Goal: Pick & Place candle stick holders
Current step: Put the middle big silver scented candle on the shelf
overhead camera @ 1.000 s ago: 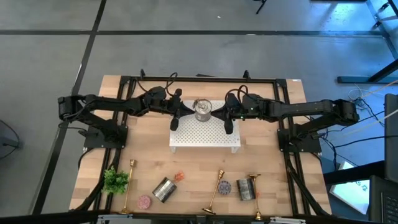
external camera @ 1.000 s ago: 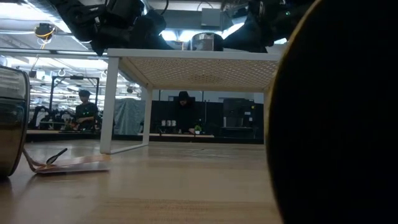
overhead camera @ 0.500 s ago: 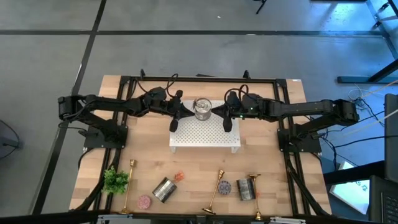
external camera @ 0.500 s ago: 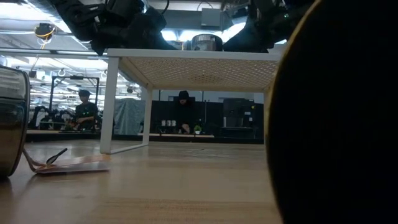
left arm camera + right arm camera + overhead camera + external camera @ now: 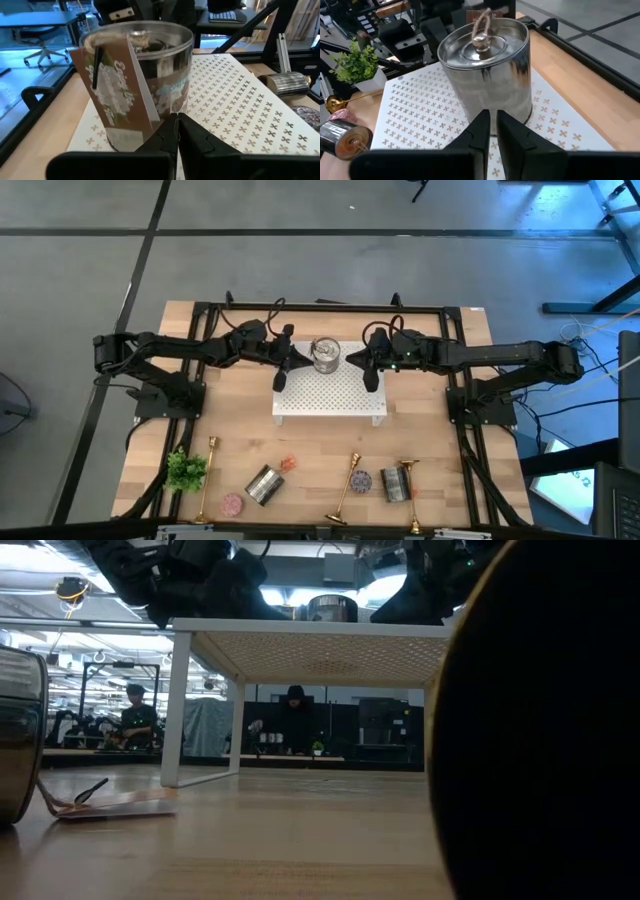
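Three gold candle stick holders [image 5: 207, 478] [image 5: 346, 488] [image 5: 411, 498] lie on the wooden table near its near edge; no gripper touches them. One also shows in the right wrist view [image 5: 342, 102]. A silver tin [image 5: 325, 355] with a brown label [image 5: 117, 95] and a twine loop on its lid stands upright on the white perforated shelf [image 5: 330, 395]. My left gripper [image 5: 177, 125] is shut, close at the tin's left side. My right gripper [image 5: 492, 119] is shut, close at its right side. My left gripper points level at the tin's lower wall [image 5: 165, 107] beside the label, from the table's left; whether the tips touch it I cannot tell. My right gripper points at the tin's lower wall [image 5: 495, 102] from the table's right, slanting down; whether it touches I cannot tell.
Near the front edge lie two silver tins [image 5: 264, 483] [image 5: 392, 483], small round candles [image 5: 233, 504] [image 5: 362, 479] and a small green plant [image 5: 186, 470]. In the low view a large dark shape [image 5: 540, 740] fills the right side. People stand in the room beyond the table.
My right gripper has drawn back a little to the right, away from the tin. The tin and my left gripper have kept still.
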